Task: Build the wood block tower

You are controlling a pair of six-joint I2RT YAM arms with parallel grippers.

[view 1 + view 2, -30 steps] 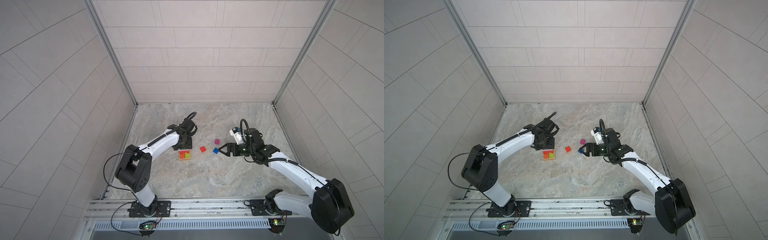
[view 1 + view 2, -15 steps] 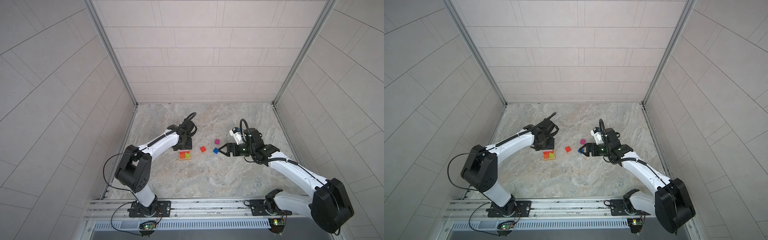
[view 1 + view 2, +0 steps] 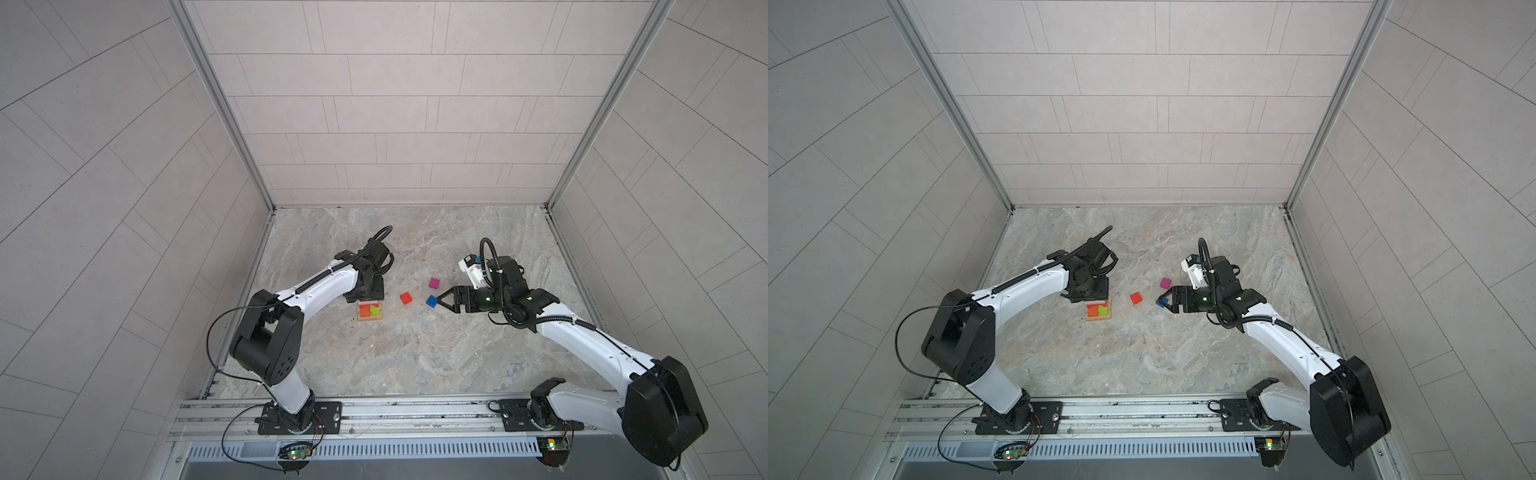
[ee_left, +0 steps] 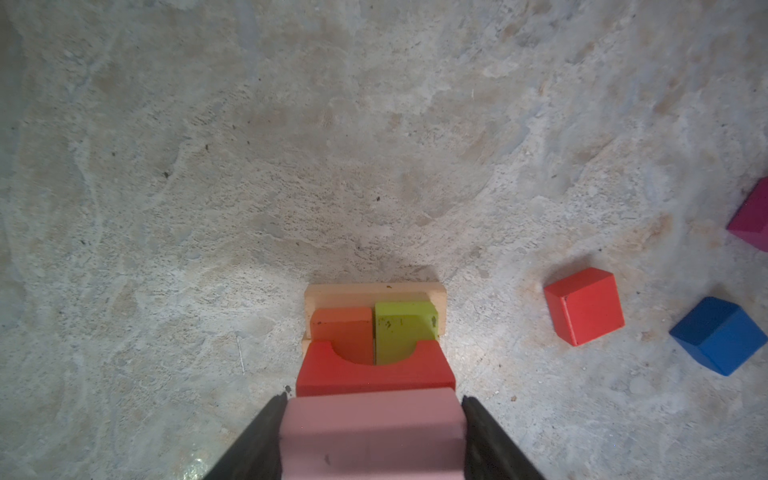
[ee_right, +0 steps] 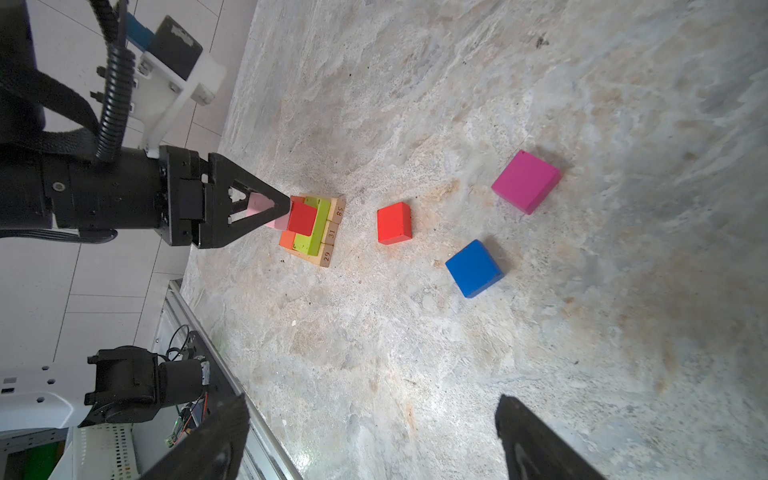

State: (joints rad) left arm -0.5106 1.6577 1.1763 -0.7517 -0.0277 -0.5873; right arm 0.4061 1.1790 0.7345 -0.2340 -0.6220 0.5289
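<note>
The tower (image 3: 370, 311) has tan bars (image 4: 374, 291) at the bottom, with an orange oblong (image 4: 340, 332) and a lime oblong (image 4: 405, 328) on them. A red arch (image 4: 374, 370) lies on top of those two. My left gripper (image 4: 376, 400) is shut on the pink oblong (image 4: 372, 432), right beside the arch over the tower; I cannot tell whether the oblong rests on it. Red cube (image 3: 406, 298), magenta cube (image 3: 434, 283) and blue cube (image 3: 432, 301) lie loose to the tower's right. My right gripper (image 5: 371, 402) is open and empty, just short of the blue cube (image 5: 473, 268).
The marble floor (image 3: 395, 357) is walled on three sides. A metal rail (image 3: 395, 415) with both arm bases runs along the front edge. The left arm's wrist (image 3: 1086, 282) covers the back of the tower (image 3: 1098, 311) in both top views.
</note>
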